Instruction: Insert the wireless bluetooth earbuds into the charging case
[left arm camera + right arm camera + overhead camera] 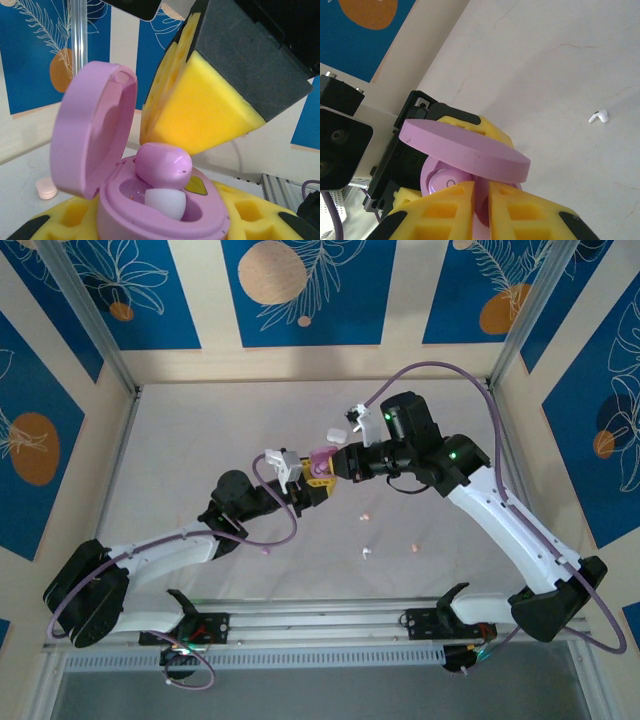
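My left gripper (316, 480) is shut on a pale purple charging case (165, 215), held up off the table with its lid (92, 130) open. A purple earbud (164, 165) with a white tip lies tilted in one socket and sticks out above the rim. My right gripper (481, 187) is slightly open, and its yellow foam fingertips (200, 105) sit right over the bud, at or very near its top. Nothing is pinched between them. From the right wrist, the bud (445, 182) shows under the lid (465, 150), left of my fingers.
Loose buds lie on the white table: a white one (366, 552), two peach ones (365, 517) (412, 545) and a purple one (265, 551). A white object (335, 434) rests behind the grippers. Another white stemmed bud (598, 116) lies to the right.
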`<state>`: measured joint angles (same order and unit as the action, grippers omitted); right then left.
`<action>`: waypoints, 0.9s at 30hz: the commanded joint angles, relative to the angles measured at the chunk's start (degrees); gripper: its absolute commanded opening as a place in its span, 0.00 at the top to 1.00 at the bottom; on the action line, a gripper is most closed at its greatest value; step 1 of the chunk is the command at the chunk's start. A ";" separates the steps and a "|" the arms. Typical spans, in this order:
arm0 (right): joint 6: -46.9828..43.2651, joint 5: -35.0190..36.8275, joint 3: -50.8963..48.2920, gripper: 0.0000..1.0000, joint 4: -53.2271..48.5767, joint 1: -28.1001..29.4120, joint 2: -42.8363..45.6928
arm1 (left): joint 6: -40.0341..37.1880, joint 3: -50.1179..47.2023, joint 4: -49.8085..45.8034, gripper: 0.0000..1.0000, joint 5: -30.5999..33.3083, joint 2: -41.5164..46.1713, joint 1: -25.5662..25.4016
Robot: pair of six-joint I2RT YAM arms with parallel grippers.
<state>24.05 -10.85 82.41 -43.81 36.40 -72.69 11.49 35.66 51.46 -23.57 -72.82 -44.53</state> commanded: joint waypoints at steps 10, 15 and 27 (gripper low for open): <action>0.12 -3.26 1.83 0.83 1.09 -0.11 -1.71 | -0.48 0.51 2.68 0.67 -1.74 1.03 -0.84; 0.10 -3.70 1.95 0.83 0.85 -0.11 -1.78 | -0.47 0.47 2.66 0.67 -1.36 1.06 -0.89; -0.61 -6.77 -2.19 0.78 4.47 -0.23 6.67 | -2.55 -1.08 -0.41 0.68 6.78 3.73 -0.83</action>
<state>24.03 -15.66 81.69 -41.71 36.36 -70.83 10.44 35.35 50.50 -20.43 -71.61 -44.56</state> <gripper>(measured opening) 0.219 0.360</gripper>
